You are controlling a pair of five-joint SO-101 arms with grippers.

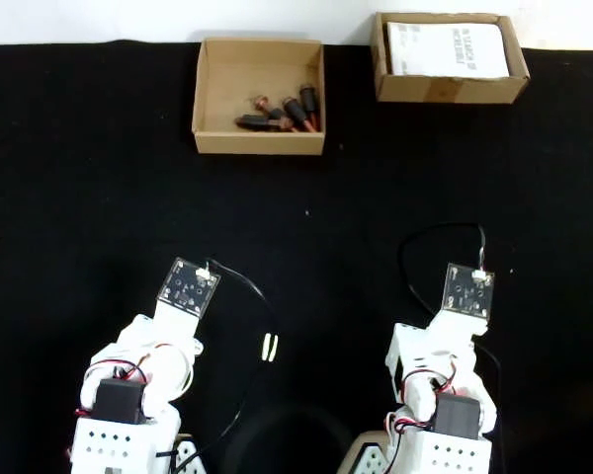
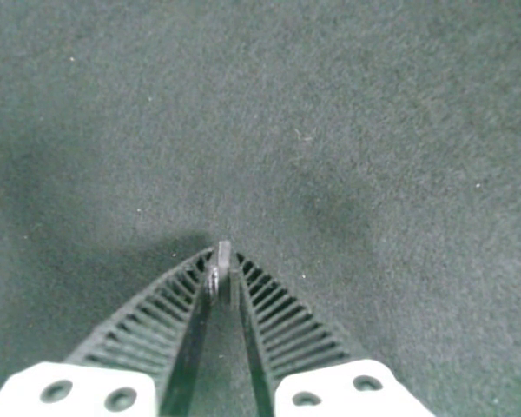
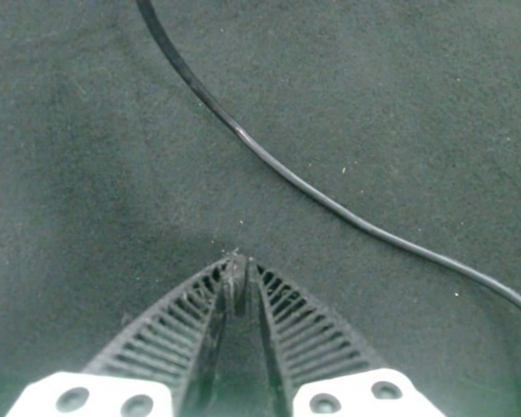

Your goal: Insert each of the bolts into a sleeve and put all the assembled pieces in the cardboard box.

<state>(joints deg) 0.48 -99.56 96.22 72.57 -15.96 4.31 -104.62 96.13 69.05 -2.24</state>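
On the black counter [image 1: 99, 197], the cardboard box [image 1: 217, 99] is set at the upper middle of the high view. The assembled pieces [image 1: 282, 114] are heaped inside it, so the task is judged finished. The left tool [image 2: 223, 261] and right tool [image 3: 236, 265] are pressed closed, with nothing held.

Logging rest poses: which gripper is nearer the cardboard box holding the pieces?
Left. The left gripper is back from the cardboard box, nearly in line; the right gripper is equally far back but well off to its right.
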